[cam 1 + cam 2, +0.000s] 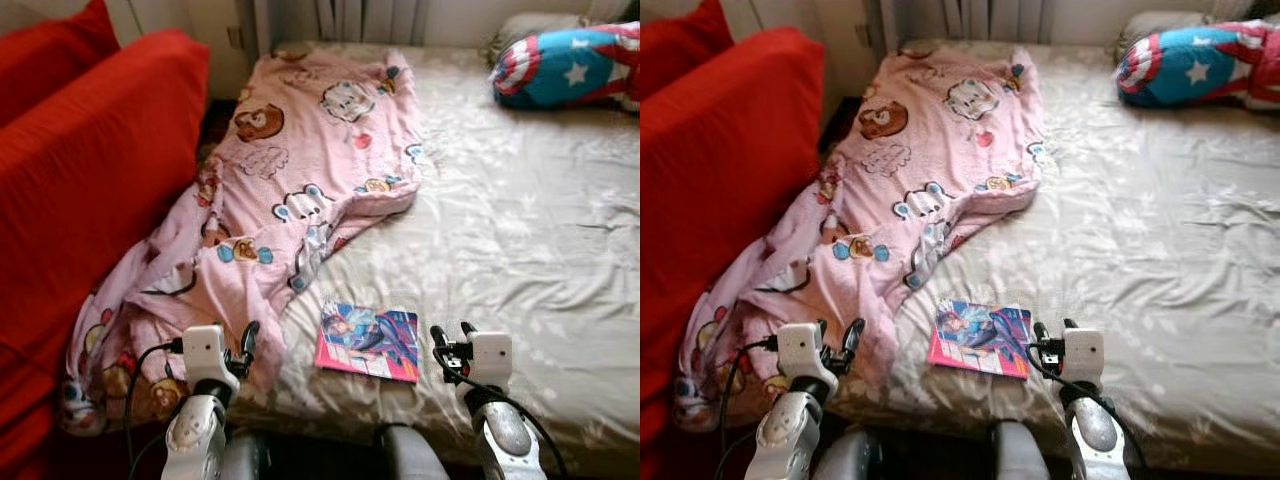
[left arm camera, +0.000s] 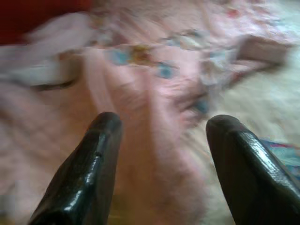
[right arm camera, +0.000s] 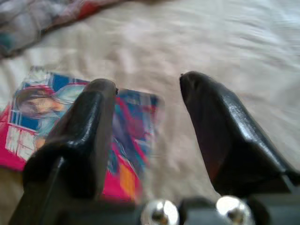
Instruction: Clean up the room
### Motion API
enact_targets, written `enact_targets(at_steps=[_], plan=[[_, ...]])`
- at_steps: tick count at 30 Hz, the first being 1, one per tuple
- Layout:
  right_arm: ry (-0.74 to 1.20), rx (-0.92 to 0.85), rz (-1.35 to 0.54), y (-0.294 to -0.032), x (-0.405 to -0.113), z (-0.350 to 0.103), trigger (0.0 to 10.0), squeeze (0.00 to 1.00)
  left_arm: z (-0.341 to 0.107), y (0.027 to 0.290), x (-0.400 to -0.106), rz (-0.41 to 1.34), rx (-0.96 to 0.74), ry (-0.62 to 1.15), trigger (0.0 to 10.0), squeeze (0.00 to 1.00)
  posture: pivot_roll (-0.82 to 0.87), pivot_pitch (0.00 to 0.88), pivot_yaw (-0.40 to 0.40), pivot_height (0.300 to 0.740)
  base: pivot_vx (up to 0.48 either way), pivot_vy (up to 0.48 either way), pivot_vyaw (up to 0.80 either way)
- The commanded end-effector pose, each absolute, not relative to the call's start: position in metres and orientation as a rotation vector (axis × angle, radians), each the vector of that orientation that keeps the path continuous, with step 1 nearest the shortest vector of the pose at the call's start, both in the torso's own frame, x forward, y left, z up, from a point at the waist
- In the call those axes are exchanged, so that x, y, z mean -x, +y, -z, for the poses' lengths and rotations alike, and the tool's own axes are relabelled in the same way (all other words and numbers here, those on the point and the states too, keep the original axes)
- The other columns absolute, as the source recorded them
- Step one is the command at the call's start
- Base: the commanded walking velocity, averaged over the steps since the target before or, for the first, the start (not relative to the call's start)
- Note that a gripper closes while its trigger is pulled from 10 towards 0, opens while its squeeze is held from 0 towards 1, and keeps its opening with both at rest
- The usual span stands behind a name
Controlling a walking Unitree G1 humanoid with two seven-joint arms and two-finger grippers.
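Note:
A crumpled pink cartoon-print blanket (image 1: 290,170) lies along the bed's left side and spills over the near left corner. A colourful magazine (image 1: 367,341) lies flat on the beige sheet (image 1: 500,240) near the front edge. My left gripper (image 1: 247,340) is open, raised over the blanket's near folds; the pink cloth (image 2: 154,136) shows between its fingers (image 2: 89,164). My right gripper (image 1: 452,336) is open just right of the magazine (image 3: 70,122), with nothing held.
A red sofa (image 1: 80,170) stands close against the bed's left side. A blue, red and white star-print cushion (image 1: 570,65) rests at the far right by a pillow. A grey curtain is behind the bed.

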State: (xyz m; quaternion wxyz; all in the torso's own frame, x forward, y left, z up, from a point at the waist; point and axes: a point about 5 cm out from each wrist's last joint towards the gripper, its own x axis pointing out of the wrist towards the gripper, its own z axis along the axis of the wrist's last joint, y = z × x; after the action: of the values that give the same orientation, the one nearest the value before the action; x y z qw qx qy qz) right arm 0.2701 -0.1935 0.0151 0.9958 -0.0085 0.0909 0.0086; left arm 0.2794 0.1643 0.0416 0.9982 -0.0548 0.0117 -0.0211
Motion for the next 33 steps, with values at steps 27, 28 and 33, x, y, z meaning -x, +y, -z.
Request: enact_targets(at_steps=[27,28,33], plan=[[0.254,-0.005,0.045,-0.193,-0.275,-0.004,10.0,0.0,-0.025,0.168,-0.266,0.031,0.103,0.1,10.0,0.0,-0.14,0.242,0.04,0.598,0.0,0.0,0.0],[0.257,-0.008,0.05,-0.194,-0.275,-0.004,10.0,0.0,-0.025,0.168,-0.265,0.032,0.103,0.099,10.0,0.0,-0.14,0.242,0.04,0.598,0.0,0.0,0.0],[0.291,-0.049,0.085,-0.197,-0.276,-0.001,10.0,0.0,-0.026,0.167,-0.265,0.038,0.098,0.096,10.0,0.0,-0.14,0.248,0.045,0.598,0.0,0.0,0.0]])
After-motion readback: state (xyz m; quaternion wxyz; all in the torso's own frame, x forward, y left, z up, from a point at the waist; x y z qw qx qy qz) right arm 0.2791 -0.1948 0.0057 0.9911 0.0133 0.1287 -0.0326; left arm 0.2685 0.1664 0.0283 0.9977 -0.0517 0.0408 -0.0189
